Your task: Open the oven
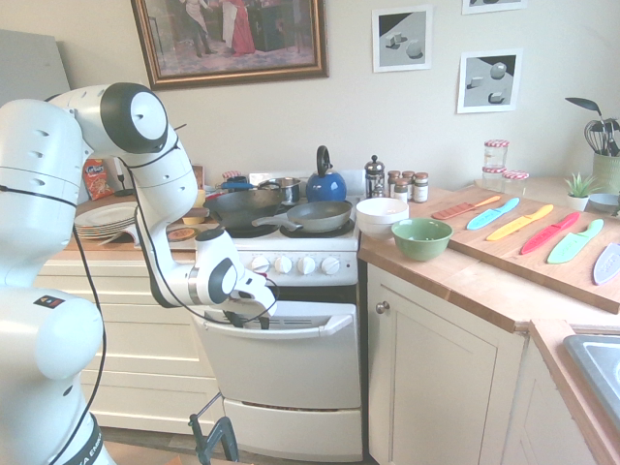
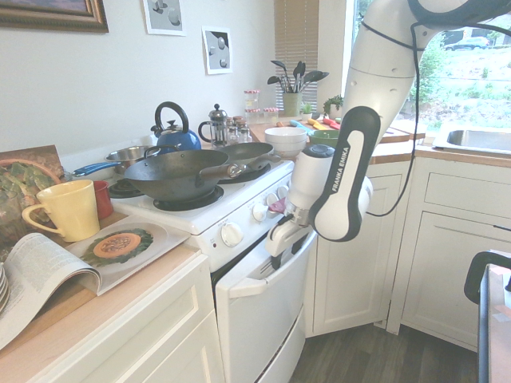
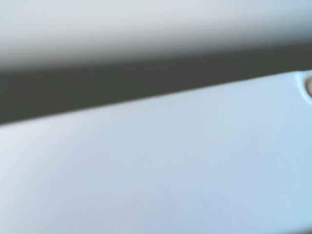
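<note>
Your gripper [image 2: 281,233] sat right at the door's [image 1: 291,363] handle [image 2: 275,259], though you couldn't tell whether the fingers were clamped on it. The oven [image 2: 255,279] stood between the cream cabinets, its door tipped ajar at the top. Behind, a wok [image 2: 176,171] and pan [image 1: 315,215] crowded the hob; a kettle [image 1: 325,182] stood at the back edge.

The oven [image 1: 291,368] door is tilted ajar at its top, with the hand [image 1: 260,312] at the bar handle. A green bowl [image 1: 421,238] sits on the countertop [image 1: 465,286] beside it.
</note>
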Controlling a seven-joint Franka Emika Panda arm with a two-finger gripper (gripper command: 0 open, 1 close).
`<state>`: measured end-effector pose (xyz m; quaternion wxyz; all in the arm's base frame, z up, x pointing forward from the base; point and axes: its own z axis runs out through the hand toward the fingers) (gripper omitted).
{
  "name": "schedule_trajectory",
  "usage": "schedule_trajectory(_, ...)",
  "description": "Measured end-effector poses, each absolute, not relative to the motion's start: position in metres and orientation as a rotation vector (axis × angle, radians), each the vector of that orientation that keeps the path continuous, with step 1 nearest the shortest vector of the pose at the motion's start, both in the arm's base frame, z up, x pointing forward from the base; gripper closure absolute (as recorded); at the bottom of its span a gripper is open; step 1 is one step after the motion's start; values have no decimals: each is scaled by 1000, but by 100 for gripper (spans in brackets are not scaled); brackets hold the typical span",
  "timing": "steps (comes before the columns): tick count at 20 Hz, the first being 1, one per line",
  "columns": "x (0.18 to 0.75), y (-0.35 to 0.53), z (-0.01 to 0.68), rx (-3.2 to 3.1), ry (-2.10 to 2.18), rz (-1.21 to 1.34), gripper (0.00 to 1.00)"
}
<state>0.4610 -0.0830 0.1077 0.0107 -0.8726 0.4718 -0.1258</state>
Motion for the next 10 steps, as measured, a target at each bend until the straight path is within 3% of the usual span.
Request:
schedule_trajectory(5, 411, -91, 92, -2762, 1449, -323, 0)
schedule_trajectory(10, 400, -100, 133, -2740, 1506, -145, 0)
